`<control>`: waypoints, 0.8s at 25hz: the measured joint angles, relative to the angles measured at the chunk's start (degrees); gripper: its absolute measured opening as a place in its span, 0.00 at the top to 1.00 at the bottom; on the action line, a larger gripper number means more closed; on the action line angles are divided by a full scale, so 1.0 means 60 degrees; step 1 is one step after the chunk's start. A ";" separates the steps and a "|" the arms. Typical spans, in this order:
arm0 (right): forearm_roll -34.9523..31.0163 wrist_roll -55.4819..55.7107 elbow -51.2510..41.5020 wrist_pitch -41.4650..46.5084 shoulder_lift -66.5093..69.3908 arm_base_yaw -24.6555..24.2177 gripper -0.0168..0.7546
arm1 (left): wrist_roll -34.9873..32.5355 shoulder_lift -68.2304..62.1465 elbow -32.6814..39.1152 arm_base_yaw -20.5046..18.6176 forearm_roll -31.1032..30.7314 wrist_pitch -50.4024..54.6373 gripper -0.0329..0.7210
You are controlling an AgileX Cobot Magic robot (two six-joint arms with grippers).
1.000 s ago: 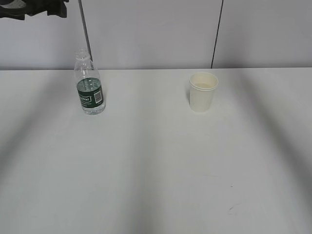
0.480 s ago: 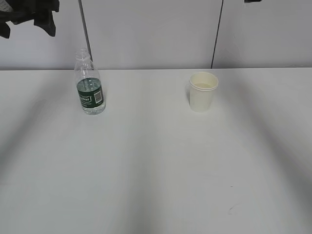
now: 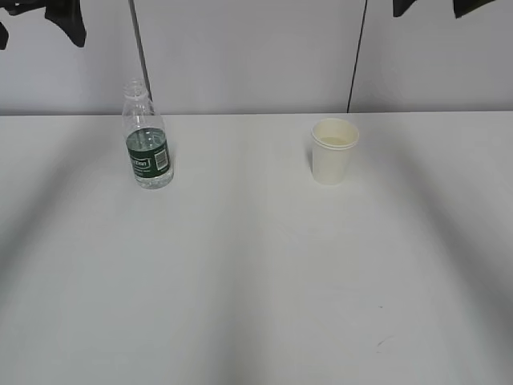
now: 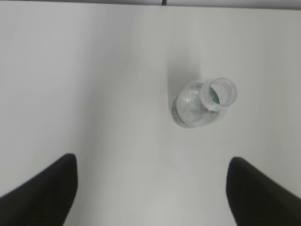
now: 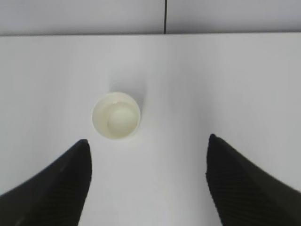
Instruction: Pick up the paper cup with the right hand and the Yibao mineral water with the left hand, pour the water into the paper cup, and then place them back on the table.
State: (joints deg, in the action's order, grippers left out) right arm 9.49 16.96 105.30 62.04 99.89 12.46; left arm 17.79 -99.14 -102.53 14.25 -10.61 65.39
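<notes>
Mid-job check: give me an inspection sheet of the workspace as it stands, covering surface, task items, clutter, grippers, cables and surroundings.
Surface: white table, a few faint dark scuffs near the front right.
Bottle: Yibao mineral water upright on the left, uncapped, some water inside.
Cup: paper cup upright on the right, apart from the bottle; contents hard to tell.
Clutter: nothing seen.
Grippers: left gripper open, high above the bottle, holding nothing; right gripper open, high above the cup, holding nothing.
Cables: nothing seen.
Surroundings: plain pale wall behind, with a thin grey pole and a dark vertical seam.
</notes>
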 joint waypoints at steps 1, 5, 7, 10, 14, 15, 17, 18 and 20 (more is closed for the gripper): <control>-0.0125 -0.0081 0.0284 0.0581 0.0108 0.0000 0.22 | -0.0063 -0.0044 -0.0204 0.0000 0.0103 0.0333 0.18; -0.0230 -0.0203 0.0779 0.1450 0.0294 0.0000 0.22 | -0.0351 -0.0118 -0.0445 0.0000 0.0626 0.0986 0.18; -0.0320 -0.0296 0.0801 0.1540 0.0294 0.0000 0.22 | -0.0446 -0.0118 -0.0469 -0.0010 0.0737 0.1009 0.18; -0.0571 -0.0494 0.0801 0.1604 0.0294 0.0000 0.22 | -0.0503 -0.0118 -0.0469 -0.0177 0.1117 0.1026 0.18; -0.0613 -0.0742 0.0725 0.1619 0.0165 0.0000 0.22 | -0.0727 -0.0081 -0.0419 -0.0505 0.1769 0.1026 0.19; -0.0655 -0.0763 0.0559 0.1619 0.0018 0.0000 0.22 | -0.0771 -0.0004 -0.0285 -0.0537 0.1769 0.1015 0.19; -0.0694 -0.0822 0.0032 0.1619 -0.0388 0.0000 0.22 | -0.0941 0.0344 0.0175 -0.0555 0.1769 0.1007 0.19; -0.0710 -0.0921 -0.0358 0.1619 -0.0687 0.0000 0.22 | -0.1020 0.0629 0.0537 -0.0555 0.1769 0.0996 0.19; -0.0734 -0.0979 -0.1208 0.1619 -0.1409 0.0000 0.22 | -0.1117 0.1307 0.1351 -0.0555 0.1769 0.0996 0.19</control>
State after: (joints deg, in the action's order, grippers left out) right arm 5.09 11.08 98.05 71.75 91.44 12.46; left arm 11.09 -91.30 -94.43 10.92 0.00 71.37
